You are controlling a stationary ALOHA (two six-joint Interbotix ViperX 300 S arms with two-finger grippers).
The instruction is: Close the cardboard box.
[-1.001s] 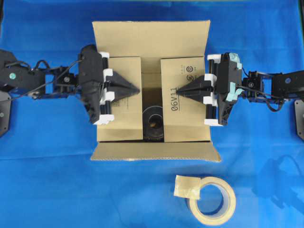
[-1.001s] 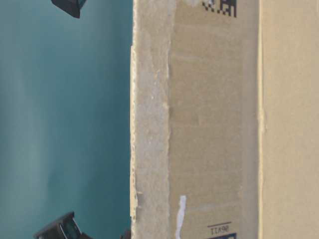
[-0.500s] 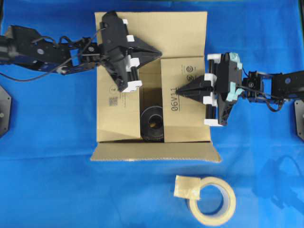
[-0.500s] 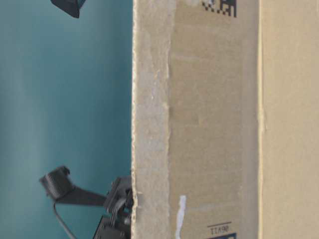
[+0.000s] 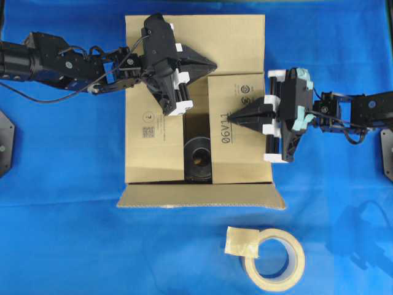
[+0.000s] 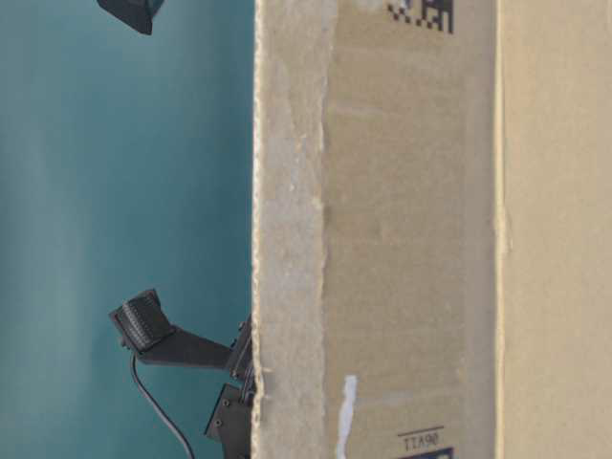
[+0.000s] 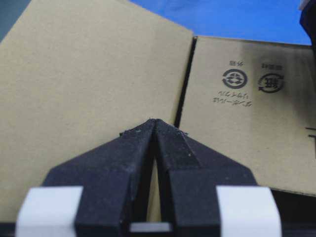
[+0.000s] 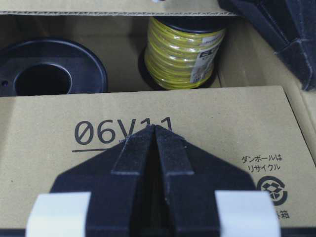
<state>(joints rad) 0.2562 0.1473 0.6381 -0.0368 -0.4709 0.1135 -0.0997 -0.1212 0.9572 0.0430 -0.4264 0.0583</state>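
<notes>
Cardboard box (image 5: pixel 196 104) sits at the middle of the blue-covered bench (image 5: pixel 61 233), toward its far edge, with its two short side flaps folded down over the opening and a gap left between them. The far long flap (image 5: pixel 196 43) and the near long flap (image 5: pixel 199 195) both lie open, spread outward. Through the gap a black spool (image 5: pixel 198 158) shows inside the box; the right wrist view also shows a yellow wire reel (image 8: pixel 185 49) standing beside it, deeper in.

The left gripper (image 5: pixel 212 64) reaches in from the left over the box's far left part, its tip pointing at the spot where the far long flap meets the right side flap. Its jaws are closed together with nothing between them, as the left wrist view shows. Whether the tip touches the cardboard cannot be told.

The right gripper (image 5: pixel 230 116) comes in from the right edge and rests its tip on the right side flap (image 5: pixel 239 132), just by the printed "06V11". Its jaws are likewise pressed together, holding nothing.

A beige tape roll (image 5: pixel 274 259) lies flat on the bench near the front edge, right of centre, well apart from the box, with a loose end of tape (image 5: pixel 241 241) turned back at its left.
</notes>
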